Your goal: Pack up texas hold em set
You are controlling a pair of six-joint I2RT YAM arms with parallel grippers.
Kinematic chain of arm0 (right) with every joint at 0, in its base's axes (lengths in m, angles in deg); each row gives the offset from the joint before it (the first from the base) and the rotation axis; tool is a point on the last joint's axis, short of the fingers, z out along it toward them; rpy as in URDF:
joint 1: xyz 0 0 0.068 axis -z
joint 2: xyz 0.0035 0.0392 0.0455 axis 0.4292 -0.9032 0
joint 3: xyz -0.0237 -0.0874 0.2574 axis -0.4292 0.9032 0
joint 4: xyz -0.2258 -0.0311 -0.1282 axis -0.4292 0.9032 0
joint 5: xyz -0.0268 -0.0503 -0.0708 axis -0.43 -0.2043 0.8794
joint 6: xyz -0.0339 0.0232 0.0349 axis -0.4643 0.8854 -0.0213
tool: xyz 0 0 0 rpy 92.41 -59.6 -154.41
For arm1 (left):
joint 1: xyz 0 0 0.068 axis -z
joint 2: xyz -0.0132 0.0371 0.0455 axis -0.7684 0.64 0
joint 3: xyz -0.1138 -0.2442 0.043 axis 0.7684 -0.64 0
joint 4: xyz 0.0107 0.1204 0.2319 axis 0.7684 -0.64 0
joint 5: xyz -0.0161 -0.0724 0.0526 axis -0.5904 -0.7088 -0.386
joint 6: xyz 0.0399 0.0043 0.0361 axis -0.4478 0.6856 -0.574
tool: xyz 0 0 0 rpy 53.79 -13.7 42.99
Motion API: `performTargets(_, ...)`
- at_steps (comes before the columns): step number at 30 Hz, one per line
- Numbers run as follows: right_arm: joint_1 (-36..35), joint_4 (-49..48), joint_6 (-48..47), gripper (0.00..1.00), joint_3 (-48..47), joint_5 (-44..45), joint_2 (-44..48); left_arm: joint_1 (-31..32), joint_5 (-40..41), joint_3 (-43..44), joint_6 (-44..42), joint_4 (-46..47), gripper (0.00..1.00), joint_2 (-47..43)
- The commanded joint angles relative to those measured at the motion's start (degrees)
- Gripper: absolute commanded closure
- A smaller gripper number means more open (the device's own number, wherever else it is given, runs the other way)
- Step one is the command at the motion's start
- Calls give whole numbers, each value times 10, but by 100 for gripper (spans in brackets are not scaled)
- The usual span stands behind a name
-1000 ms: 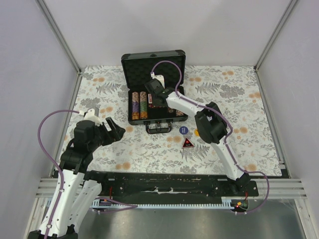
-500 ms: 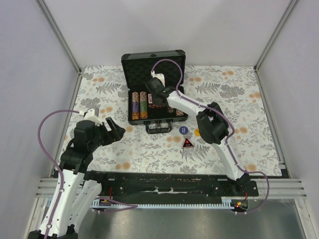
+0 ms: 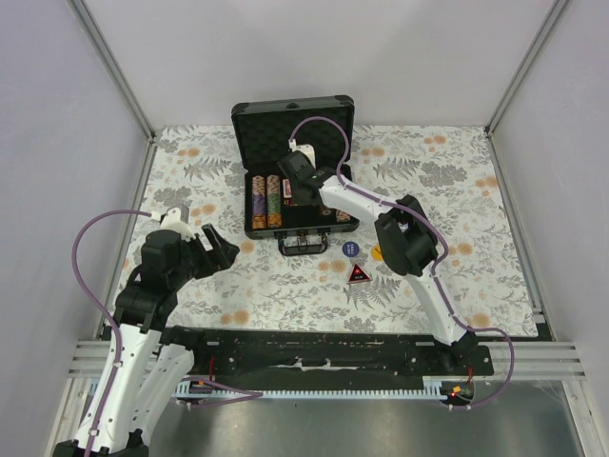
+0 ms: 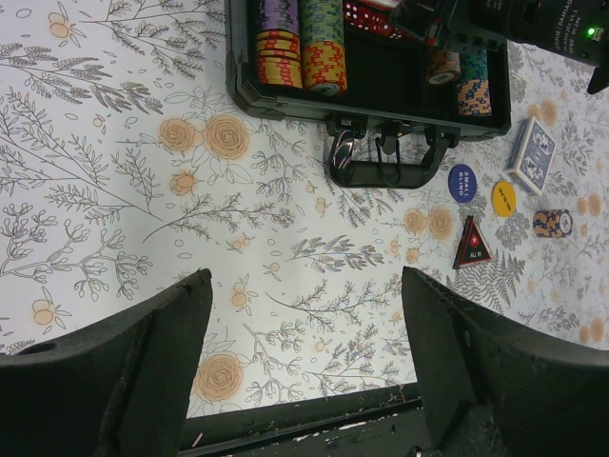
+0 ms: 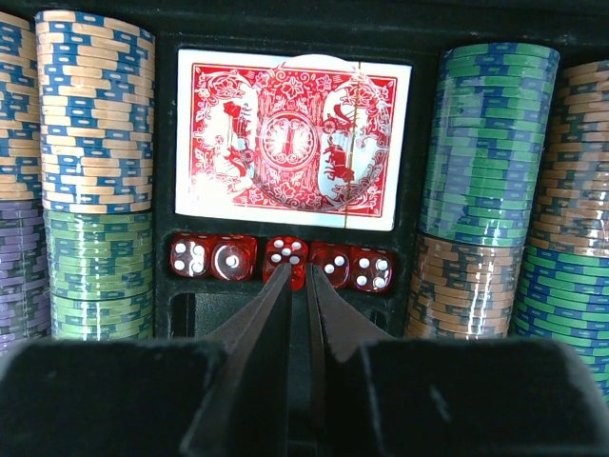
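The dark grey briefcase (image 3: 293, 122) lies open at the back centre, its lid up. Rows of poker chips (image 3: 265, 200) fill its foam slots. In the right wrist view the red card deck (image 5: 290, 140) lies in its slot above a row of red dice (image 5: 282, 258). My right gripper (image 5: 299, 268) is inside the case (image 3: 299, 188), its jaws nearly together, tips on the middle die. My left gripper (image 4: 304, 290) is open and empty over the cloth at the left (image 3: 222, 249). A blue card deck (image 4: 532, 155) and a small chip stack (image 4: 552, 223) lie outside the case.
A blue round button (image 3: 350, 248), a yellow round button (image 3: 376, 252) and a red triangular marker (image 3: 358, 275) lie on the flowered cloth to the right of the case handle (image 4: 381, 164). White walls with metal posts enclose the table. A black rail (image 3: 324, 343) runs along the near edge.
My right gripper has shifted slightly to the right inside the case. The left arm has not moved.
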Motion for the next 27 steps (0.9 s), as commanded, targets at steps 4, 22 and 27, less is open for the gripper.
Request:
performTargets(4,-3,-10,-1,83,-22,8,6,-3,8,-1,12,18,14,-2)
performTargets(22,-3,5,-6,82,-54,4,-31,-3,7,-1,12,17,14,-1)
performTargets(27,-2,5,-8,82,-65,-4,-39,-3,8,-1,12,18,14,-3)
